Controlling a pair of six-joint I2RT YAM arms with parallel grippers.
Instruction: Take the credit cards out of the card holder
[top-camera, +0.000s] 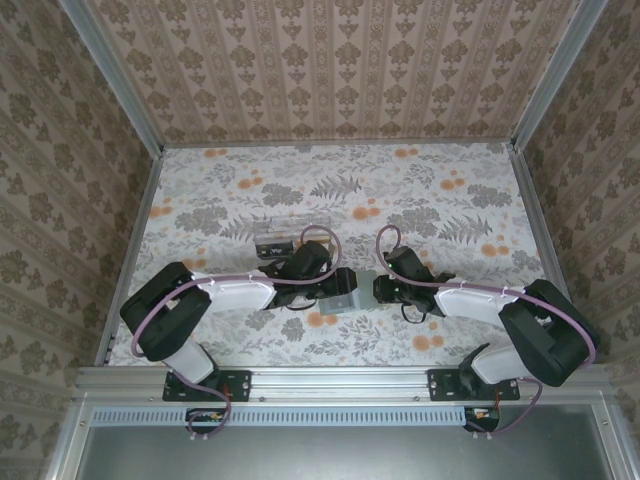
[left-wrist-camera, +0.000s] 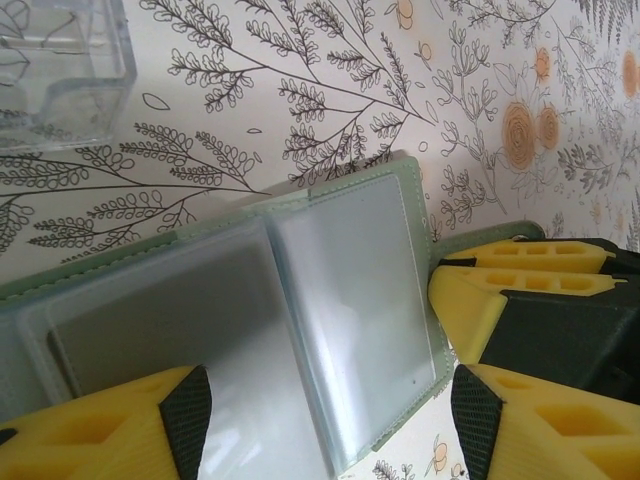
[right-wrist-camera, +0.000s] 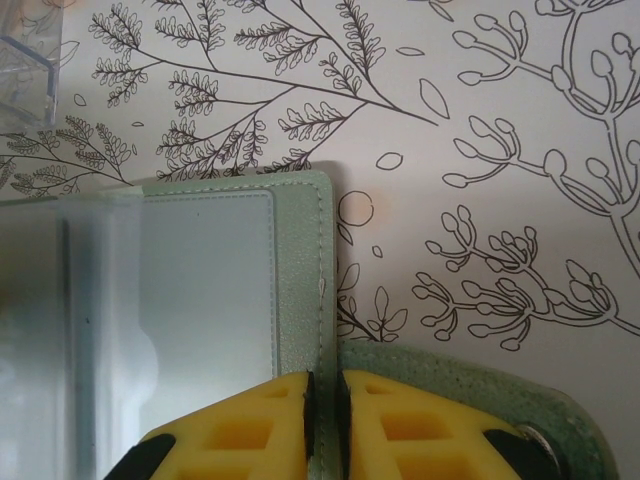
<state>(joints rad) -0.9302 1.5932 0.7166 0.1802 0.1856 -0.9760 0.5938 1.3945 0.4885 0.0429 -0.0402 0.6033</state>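
Clear box (top-camera: 284, 235) sits left of the table's (top-camera: 450, 210) middle, just behind the left arm. Both wrist views catch only its corner, top left.

Left claw (top-camera: 330, 284) is over the card holder (top-camera: 347, 293), which lies open near the middle of the near edge. In the left wrist view, this claw (left-wrist-camera: 325, 430) has its jaws spread wide: one finger is over the clear sleeves (left-wrist-camera: 350, 290) and the other is past the holder's (left-wrist-camera: 330, 260) right edge. Hard to tell if either touches it.

Top view shows part of the holder's inside between the arms.

Right claw (top-camera: 380, 290) meets the holder from the right. In the right wrist view, this claw (right-wrist-camera: 325, 425) is pinched closed on the green stitched edge of the holder (right-wrist-camera: 200, 280).
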